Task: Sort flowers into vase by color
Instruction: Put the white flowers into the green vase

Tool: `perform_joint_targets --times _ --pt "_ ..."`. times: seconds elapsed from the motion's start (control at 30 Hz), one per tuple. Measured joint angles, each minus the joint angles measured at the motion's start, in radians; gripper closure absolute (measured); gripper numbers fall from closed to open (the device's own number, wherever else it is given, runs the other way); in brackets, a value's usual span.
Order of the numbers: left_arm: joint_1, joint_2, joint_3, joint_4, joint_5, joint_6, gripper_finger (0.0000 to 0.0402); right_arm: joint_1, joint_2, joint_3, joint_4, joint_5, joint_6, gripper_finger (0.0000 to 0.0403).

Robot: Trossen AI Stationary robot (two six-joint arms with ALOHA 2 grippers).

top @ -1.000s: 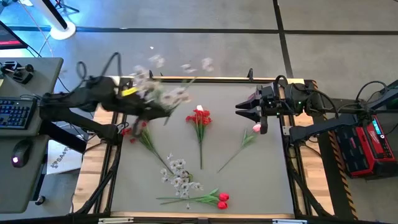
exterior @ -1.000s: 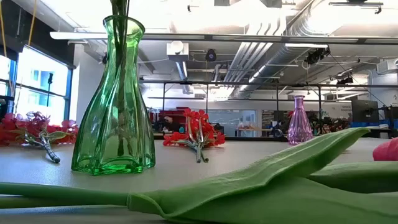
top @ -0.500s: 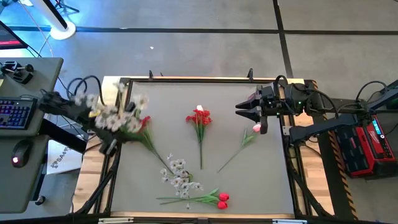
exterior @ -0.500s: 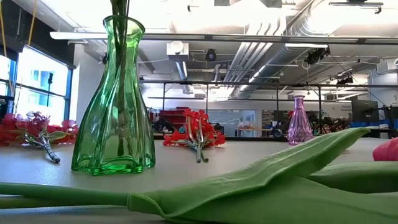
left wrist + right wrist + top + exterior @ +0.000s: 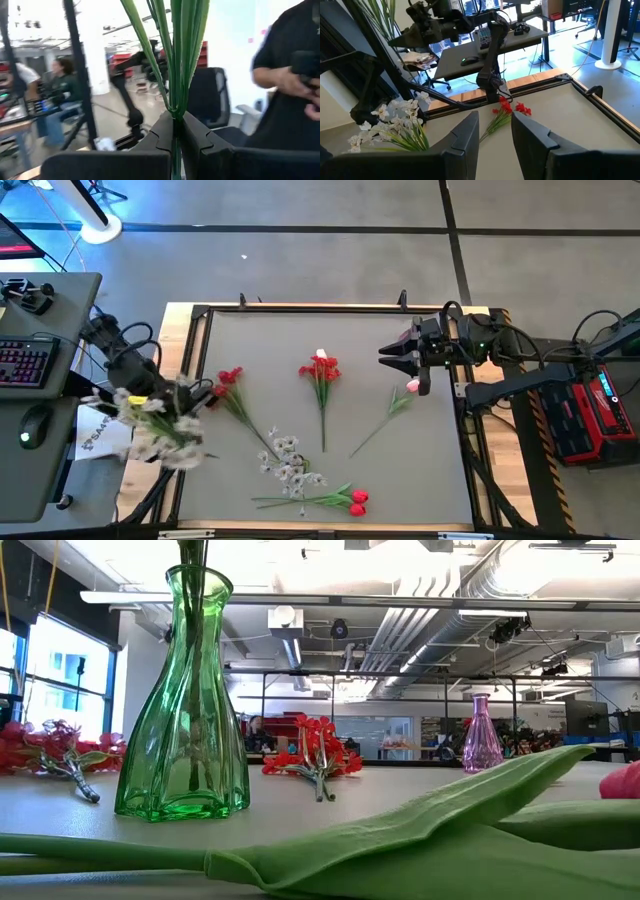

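My left gripper (image 5: 170, 395) hangs just past the table's left edge, shut on a bunch of white flowers (image 5: 150, 428). My right gripper (image 5: 395, 356) waits open over the table's far right part, with nothing between its fingers. On the table lie two red clusters (image 5: 228, 377) (image 5: 321, 370), a pink tulip (image 5: 411, 386), a white spray (image 5: 290, 460) and red tulips (image 5: 355, 500). In the low view a green vase (image 5: 188, 700) stands on its base with dark stems in its neck, and a purple vase (image 5: 481, 735) stands farther back. My left gripper pinches several green stems (image 5: 175, 117) of the white bunch together between its two fingers. The fingers lie about level and across the stems. The stems stand up from the fingers and fan out above them, and the bunch is lifted clear of the table.
A desk with a keyboard (image 5: 25, 365) and a mouse stands left of the table, close to the held bunch. People show in the room behind, one close by (image 5: 292, 85). A black frame (image 5: 300, 308) runs round the table top.
My left gripper has swung with the white bunch from over the table's far left part toward the left and near edges and downward, ending just outside the left edge. The bunch stays in the shut fingers.
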Motion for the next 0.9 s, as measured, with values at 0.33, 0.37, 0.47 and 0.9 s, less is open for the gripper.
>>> perform_joint_targets --times 0.33,0.37,0.47,0.9 --pt "-0.137 0.003 -0.007 -0.049 -0.376 0.039 0.0401 0.0 0.0 0.0 -0.001 0.0 0.0 0.0299" --pt "-0.139 0.006 -0.026 -0.021 -0.418 0.043 0.0401 0.0 0.0 0.0 -0.001 0.0 0.0 0.0299" --pt "-0.139 0.008 -0.108 0.124 -0.488 0.051 0.0401 0.0 0.0 0.0 -0.001 0.0 0.0 0.0299" --pt "-0.141 0.062 -0.454 0.705 -0.667 0.0 0.0401 0.0 0.0 0.0 -0.001 0.0 0.0 0.0299"
